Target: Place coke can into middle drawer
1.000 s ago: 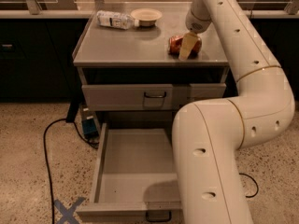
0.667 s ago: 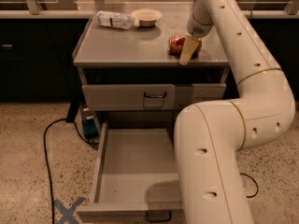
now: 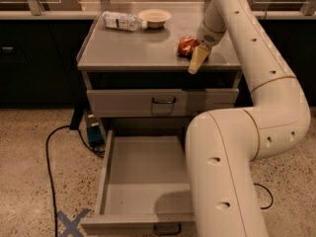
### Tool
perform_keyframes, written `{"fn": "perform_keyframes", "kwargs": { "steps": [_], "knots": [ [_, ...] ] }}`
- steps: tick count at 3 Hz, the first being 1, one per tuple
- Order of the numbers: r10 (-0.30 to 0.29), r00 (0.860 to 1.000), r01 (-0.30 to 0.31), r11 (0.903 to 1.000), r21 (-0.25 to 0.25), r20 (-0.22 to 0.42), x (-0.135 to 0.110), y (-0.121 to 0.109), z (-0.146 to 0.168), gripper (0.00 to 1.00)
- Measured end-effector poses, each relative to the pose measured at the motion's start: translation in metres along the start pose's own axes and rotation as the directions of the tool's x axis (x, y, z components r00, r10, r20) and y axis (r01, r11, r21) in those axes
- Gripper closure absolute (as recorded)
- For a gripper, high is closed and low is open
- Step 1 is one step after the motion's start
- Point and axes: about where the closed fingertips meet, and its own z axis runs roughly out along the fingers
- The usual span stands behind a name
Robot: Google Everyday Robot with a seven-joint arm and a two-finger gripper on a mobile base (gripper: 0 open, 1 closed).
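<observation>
Landmark: the grey cabinet (image 3: 133, 48), with every place below given against it.
Coke can (image 3: 186, 46): sat on the cabinet's top, near its front right corner, in the same spot as a second before (it had not been lifted or carried off).
Gripper (image 3: 196, 58): hung at the can's right side, over the cabinet's front edge; in the last second it had slid a little lower and nearer that edge.
Grip: could not tell whether it was spread or closed around the can, since only one tan part showed beside the can.
Middle drawer (image 3: 143, 177): stood pulled fully out at the cabinet's foot, its tray bare and unchanged.
Upper drawer (image 3: 136, 102): sat pushed in just under the cabinet's top.
Arm (image 3: 232, 172): rose in front of the cabinet's right half and hid the open drawer's right wall.
Bottle (image 3: 121, 20) and bowl (image 3: 154, 17): rested at the back of the cabinet's top, well apart from the can.
Meaning: the small shift read as settling the grasp, not transport; the task looked early, with lifting, lowering and release all left to do.
Risk: the can lay near the cabinet's front edge, so a nudge could roll it off.
</observation>
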Motion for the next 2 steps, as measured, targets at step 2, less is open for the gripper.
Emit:
{"fn": "perform_keyframes", "kwargs": {
  "steps": [2],
  "knots": [
    [0.0, 1.0, 0.0, 1.0, 0.0, 0.0, -0.0001, -0.0001, -0.0001, 0.65]
  ]
}}
